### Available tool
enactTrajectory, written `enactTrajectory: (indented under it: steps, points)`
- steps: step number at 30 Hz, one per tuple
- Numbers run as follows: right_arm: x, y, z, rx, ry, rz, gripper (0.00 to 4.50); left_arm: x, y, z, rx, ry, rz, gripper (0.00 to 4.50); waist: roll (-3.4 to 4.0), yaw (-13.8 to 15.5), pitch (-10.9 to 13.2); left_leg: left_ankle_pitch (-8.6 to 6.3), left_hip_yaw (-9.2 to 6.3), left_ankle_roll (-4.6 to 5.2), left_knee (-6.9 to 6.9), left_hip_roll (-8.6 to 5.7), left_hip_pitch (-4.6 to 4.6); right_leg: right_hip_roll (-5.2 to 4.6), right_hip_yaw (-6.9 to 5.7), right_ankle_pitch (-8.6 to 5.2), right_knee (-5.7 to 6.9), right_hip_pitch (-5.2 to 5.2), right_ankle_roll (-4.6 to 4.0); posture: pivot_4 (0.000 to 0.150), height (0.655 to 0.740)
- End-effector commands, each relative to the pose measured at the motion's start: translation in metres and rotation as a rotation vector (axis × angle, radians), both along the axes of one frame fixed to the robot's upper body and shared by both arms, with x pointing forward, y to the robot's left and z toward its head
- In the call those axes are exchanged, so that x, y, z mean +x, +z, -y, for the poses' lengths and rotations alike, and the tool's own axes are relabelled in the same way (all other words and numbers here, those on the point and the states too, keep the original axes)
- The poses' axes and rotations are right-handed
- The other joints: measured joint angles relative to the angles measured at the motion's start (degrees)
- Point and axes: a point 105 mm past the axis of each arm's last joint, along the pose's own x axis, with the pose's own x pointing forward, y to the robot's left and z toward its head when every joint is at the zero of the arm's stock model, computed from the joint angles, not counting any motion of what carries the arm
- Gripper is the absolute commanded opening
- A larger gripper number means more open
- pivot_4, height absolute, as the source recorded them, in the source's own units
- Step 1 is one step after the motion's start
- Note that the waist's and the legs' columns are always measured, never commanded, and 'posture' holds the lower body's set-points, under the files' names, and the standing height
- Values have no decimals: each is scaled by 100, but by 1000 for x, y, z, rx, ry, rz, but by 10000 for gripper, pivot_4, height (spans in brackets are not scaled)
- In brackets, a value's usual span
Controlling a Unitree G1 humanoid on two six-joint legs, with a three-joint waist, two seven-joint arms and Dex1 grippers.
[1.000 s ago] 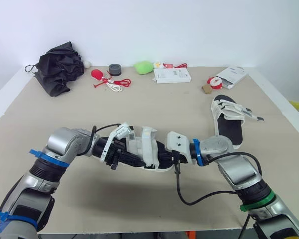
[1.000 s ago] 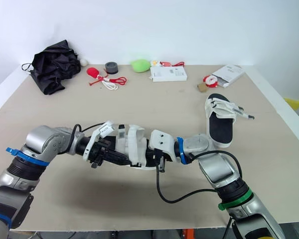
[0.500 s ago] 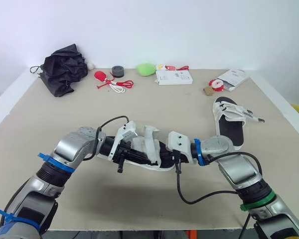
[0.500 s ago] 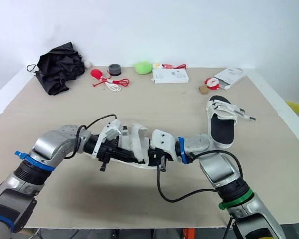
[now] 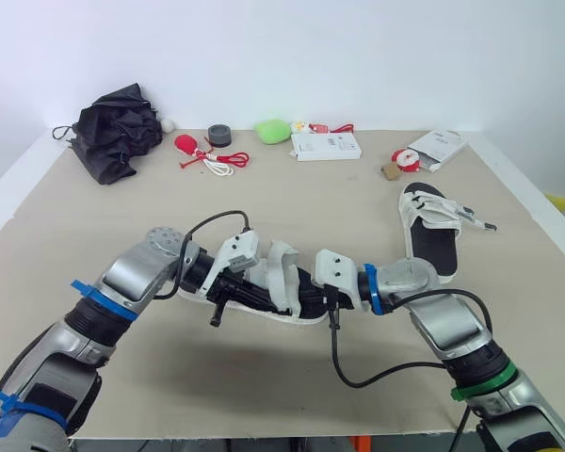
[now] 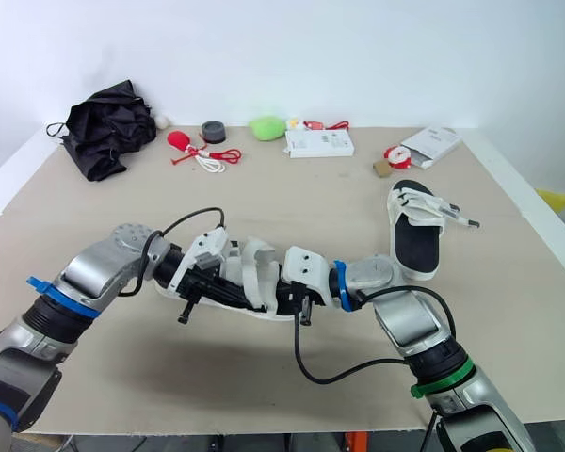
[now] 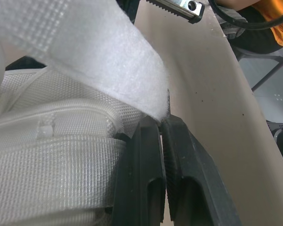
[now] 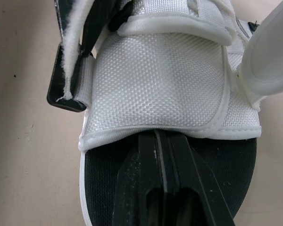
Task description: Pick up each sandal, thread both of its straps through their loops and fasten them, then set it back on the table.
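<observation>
A white sandal with a black sole [image 5: 287,287] is held low over the table's front middle, between both grippers. My left gripper [image 7: 162,126] is shut on the tip of a fuzzy white strap [image 7: 99,52], which arches up over the woven upper. From the other side, my right gripper [image 8: 160,137] is shut on the edge of the sandal's white mesh upper [image 8: 160,80], above the black footbed. A second sandal [image 5: 431,226] lies on the table at the right with its straps loose.
Along the table's back edge lie a black crumpled bag [image 5: 118,127], a black roll [image 5: 218,135], red items with a white cord [image 5: 212,155], a green lump [image 5: 273,130], a white box [image 5: 328,145] and a white packet [image 5: 438,146].
My left elbow has swung forward and to the right, and its gripper has slid a little along the sandal while staying shut. The right arm and the sandal have hardly moved.
</observation>
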Motion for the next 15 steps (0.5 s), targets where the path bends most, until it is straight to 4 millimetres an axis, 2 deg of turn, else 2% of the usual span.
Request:
enactTrajectory:
  steps: [1, 2, 3, 4, 5, 6, 7, 9, 15]
  points:
    - [-10, -28, 1, -56, 6, -99, 0, 2, -9, -7, 49, 51, -53, 10658, 0, -1, 0, 0, 1, 0, 0, 0, 0, 0, 1, -1, 0, 0, -1, 1500, 7400]
    - [-10, -28, 1, -56, 6, -99, 0, -1, -7, -6, 41, 46, -68, 15293, 0, -1, 0, 0, 1, 0, 1, -1, 0, -2, 2, 0, 0, 0, -1, 1500, 7400]
    - [-10, -28, 2, -57, 7, -99, 0, -4, -6, -6, 38, 35, -84, 17378, 0, -1, 0, 0, 1, 0, 1, -1, 0, -1, 2, 0, 0, 0, -1, 1500, 7400]
    - [-10, -28, 2, -58, 8, -99, 0, -6, -5, -6, 37, 27, -95, 17378, 0, -1, 0, 0, 1, 0, 1, -1, 0, -1, 2, 0, 0, 0, -1, 1500, 7400]
    - [-10, -28, 2, -58, 9, -100, 0, -2, -3, -5, 29, 58, -80, 22775, 0, -1, 0, 0, 1, 0, 1, 0, 0, -1, 2, 0, 0, 0, -1, 1500, 7400]
    - [-10, -28, 1, -58, 10, -100, 0, 1, -1, -4, 18, 71, -82, 24733, 0, -1, 0, 0, 1, 0, 1, 0, 0, -1, 2, -1, 0, 0, -1, 1500, 7400]
    - [-10, -29, 1, -59, 10, -100, 0, 2, 3, -3, 5, 81, -89, 29986, 0, -1, 0, 0, 1, 0, 1, 0, 0, -1, 2, -1, 0, 0, -1, 1500, 7400]
    - [-10, -28, 1, -59, 12, -101, 0, 2, 12, -1, -34, 102, -146, 34978, 0, -1, 1, 0, 0, 0, 1, 0, 0, -1, 1, -1, 0, -1, -1, 1500, 7400]
    - [-9, -29, 1, -59, 14, -101, 0, 1, 41, 8, -162, 171, -372, 34978, -6, -25, 16, 0, -2, 0, 5, -3, -7, -1, 1, 1, 0, -6, 2, 1500, 7400]
